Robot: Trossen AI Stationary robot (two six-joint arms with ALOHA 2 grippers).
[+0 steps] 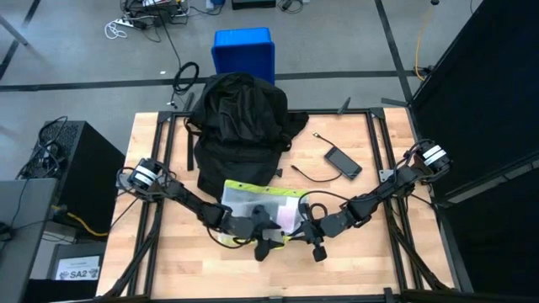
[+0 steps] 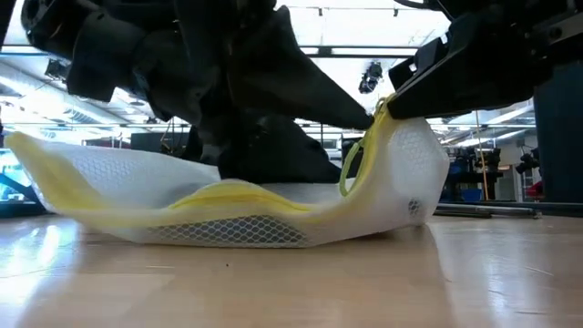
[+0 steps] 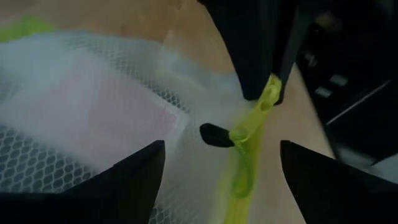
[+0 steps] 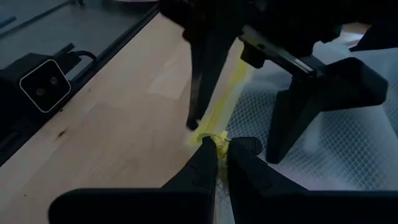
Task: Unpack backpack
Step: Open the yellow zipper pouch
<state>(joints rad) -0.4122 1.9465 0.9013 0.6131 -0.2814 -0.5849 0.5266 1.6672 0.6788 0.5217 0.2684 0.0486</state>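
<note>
The left gripper (image 3: 221,155) holds its jaws spread wide, empty, poised over the white mesh pouch with the yellow-green zip edging (image 1: 257,204), one finger to each side of the zip's black pull tab (image 3: 214,134); the right gripper (image 4: 222,149) has its jaws pinched together on the yellow-green zip edging (image 4: 217,134) at the pouch's corner, lifting that corner off the light wooden tabletop (image 1: 379,244) while the rest of the pouch sags flat; a pale pink card or paper (image 3: 118,106) shows through the mesh. Beyond the pouch, touching its far edge, the large black fabric backpack (image 1: 240,122) lies slumped at the tabletop's far edge, left of the middle; to its right lie a short black cable (image 1: 316,172) and a black phone (image 1: 343,162), apart from it; past the tabletop's far edge a blue plastic bin (image 1: 243,52) stands on the floor.
</note>
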